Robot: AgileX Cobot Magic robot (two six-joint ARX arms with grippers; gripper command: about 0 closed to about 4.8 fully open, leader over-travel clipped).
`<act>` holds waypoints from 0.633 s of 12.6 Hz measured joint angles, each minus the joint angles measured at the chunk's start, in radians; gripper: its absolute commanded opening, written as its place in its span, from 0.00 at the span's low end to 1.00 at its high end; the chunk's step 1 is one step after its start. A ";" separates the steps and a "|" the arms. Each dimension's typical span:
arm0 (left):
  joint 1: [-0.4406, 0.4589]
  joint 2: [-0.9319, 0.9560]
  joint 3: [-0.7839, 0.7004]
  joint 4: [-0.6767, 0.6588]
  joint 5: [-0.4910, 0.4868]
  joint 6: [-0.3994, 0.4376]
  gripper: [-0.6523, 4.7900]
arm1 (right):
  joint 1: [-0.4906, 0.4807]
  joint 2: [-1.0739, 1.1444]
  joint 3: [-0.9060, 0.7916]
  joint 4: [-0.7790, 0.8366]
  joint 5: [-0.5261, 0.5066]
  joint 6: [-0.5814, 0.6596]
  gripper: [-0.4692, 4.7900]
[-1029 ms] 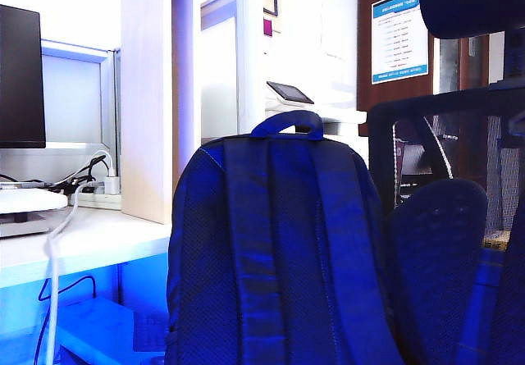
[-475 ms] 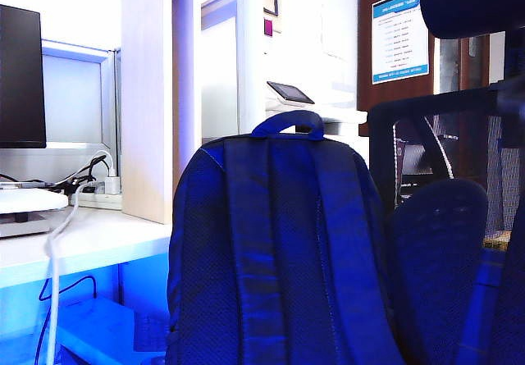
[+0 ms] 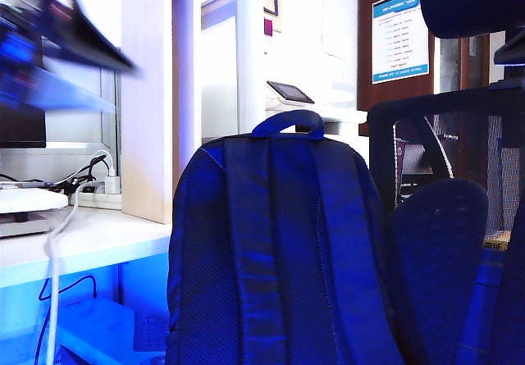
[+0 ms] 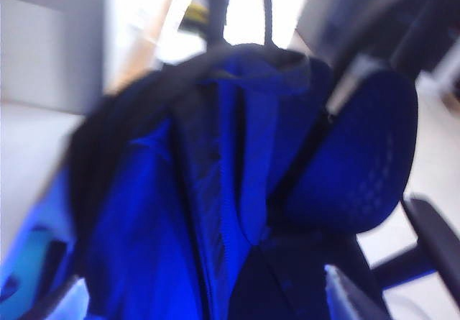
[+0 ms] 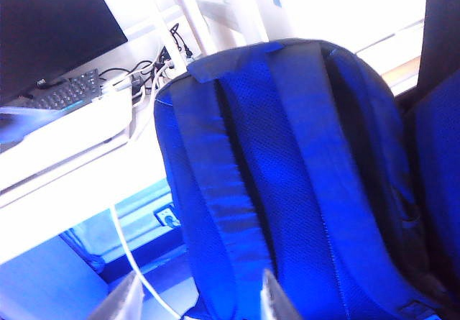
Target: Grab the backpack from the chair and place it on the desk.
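Your desk (image 3: 98,242) runs along the left, white top mostly bare up to its front edge. The chair (image 3: 459,135) fills the right side, and the backpack (image 3: 275,250) stands upright in it, straps facing you, nearly touching the desk edge (top handle (image 3: 287,123) sticks up free). Left gripper (image 3: 49,45) is a blur high over the desk; can't tell its jaws. Right gripper (image 5: 198,295) hangs partly open, near the straps, holding nothing.
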 measured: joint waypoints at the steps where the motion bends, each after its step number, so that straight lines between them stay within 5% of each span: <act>1: -0.031 0.109 0.070 0.002 -0.002 0.034 0.94 | 0.000 0.000 0.002 0.000 0.000 0.003 0.49; 8: -0.060 0.622 0.565 -0.079 -0.093 0.082 0.97 | 0.000 0.001 0.007 -0.001 -0.004 0.089 0.49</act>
